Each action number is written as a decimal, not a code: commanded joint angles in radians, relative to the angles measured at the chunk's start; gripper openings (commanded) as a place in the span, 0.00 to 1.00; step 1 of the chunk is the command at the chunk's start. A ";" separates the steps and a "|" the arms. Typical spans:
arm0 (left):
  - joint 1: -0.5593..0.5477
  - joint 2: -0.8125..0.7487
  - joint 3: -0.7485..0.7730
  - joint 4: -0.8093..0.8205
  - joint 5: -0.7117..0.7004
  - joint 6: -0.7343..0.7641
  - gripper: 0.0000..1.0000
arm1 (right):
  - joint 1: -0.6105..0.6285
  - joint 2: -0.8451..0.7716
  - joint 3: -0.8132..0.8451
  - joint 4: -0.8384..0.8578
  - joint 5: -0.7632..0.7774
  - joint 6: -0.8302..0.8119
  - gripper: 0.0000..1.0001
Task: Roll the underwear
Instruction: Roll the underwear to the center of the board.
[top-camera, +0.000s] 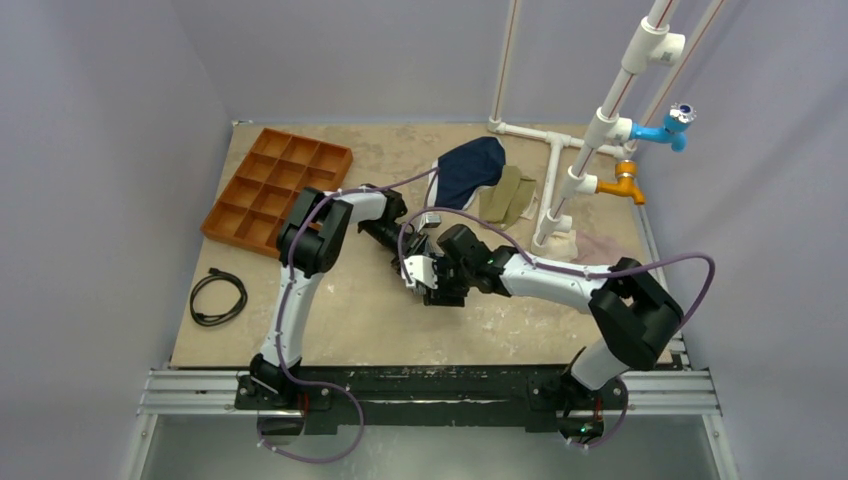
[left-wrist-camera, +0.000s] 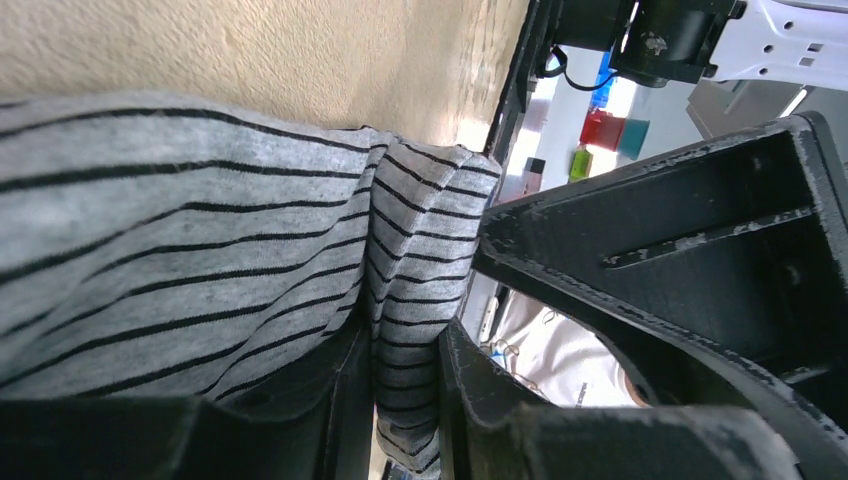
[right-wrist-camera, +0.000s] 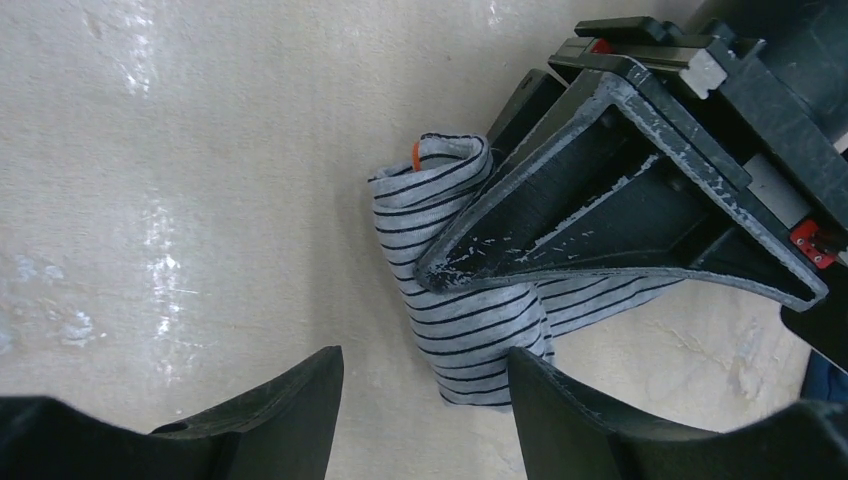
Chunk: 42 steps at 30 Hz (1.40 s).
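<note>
- Nearest you, the right end effector (right-wrist-camera: 422, 385) hangs low over the worktop (top-camera: 330, 320) with its jaws apart and nothing between them. It is released, and the cloth lies just ahead of its tips.
- Just beyond it lies the underwear (right-wrist-camera: 470, 320), the grey-and-black striped piece, at mid-worktop where your two arms meet. It is partly wound into a loose tube, one end curled over, with a flatter tail running off under the other arm.
- The left end effector (left-wrist-camera: 405, 400) is clenched on a fold of that striped cloth. My reading is that it pins the roll so that it cannot spring open while your right side lines up on it.
- The roll looks unfinished to me, since the tail is not yet wound in. Bring the right jaws around the tube before you let the left go.
- Off to the left lies a coiled black cable (top-camera: 218, 297), well apart from the work.
- Farther back sit the orange tray (top-camera: 275, 185), the navy garment (top-camera: 470, 168) and the olive-tan garment (top-camera: 510, 195). Leave those alone.
</note>
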 joint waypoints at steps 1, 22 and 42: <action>0.007 0.019 0.025 -0.010 -0.003 0.024 0.00 | 0.021 0.023 0.034 0.080 0.065 -0.061 0.60; 0.008 0.026 0.038 -0.033 -0.004 0.036 0.00 | 0.048 0.209 0.081 0.065 0.070 -0.080 0.25; 0.014 -0.115 -0.032 -0.030 -0.121 0.034 0.51 | 0.086 0.247 0.166 -0.329 -0.112 0.023 0.00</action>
